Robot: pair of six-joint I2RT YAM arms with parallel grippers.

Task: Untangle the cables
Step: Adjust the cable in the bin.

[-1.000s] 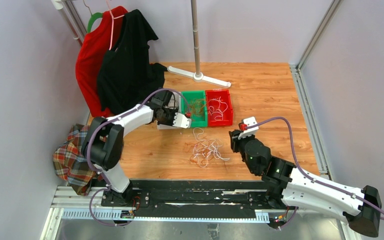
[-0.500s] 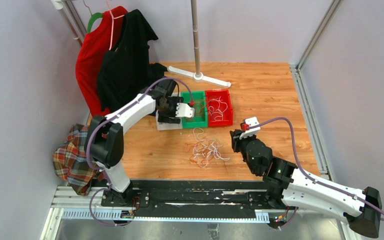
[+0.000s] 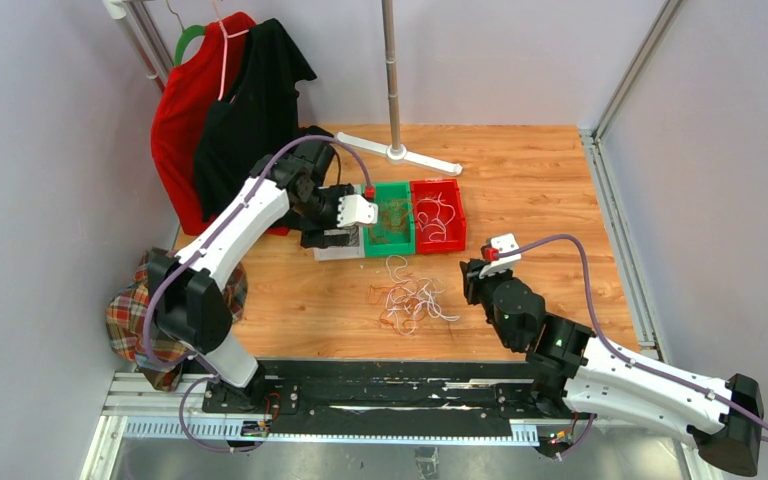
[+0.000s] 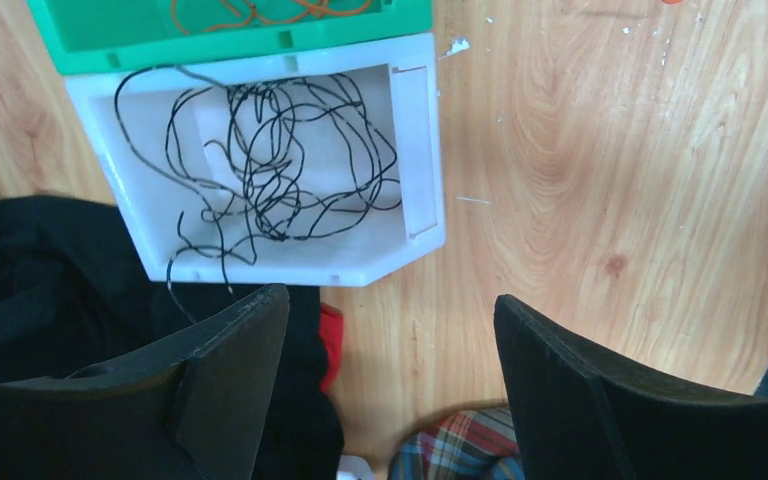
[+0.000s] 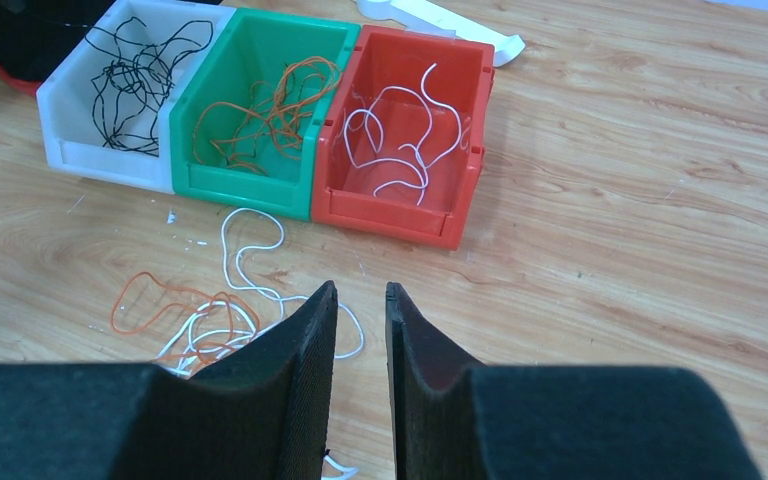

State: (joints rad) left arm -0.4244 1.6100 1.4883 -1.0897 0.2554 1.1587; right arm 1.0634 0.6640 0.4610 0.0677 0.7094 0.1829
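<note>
the cables (image 3: 412, 298) lie in a loose white-and-orange tangle on the table (image 3: 540, 190). white bin (image 4: 415, 150) holds black strands, green bin (image 5: 260, 105) orange, red bin (image 5: 405, 130) white. left gripper (image 4: 390, 340) jaws apart; right gripper (image 5: 362, 300) nearly closed, empty.

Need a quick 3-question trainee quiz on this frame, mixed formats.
1. True or false: the white bin holds black cables.
2. Which bin holds the orange cables? A) red bin B) green bin C) white bin
3. Fill in: the loose tangle lies on the ____, in front of the bins.

Key: 1 true. 2 B. 3 table. Extra: the left gripper hangs over the white bin with jaws wide apart; the right gripper has jaws nearly closed, holding nothing visible.
</note>
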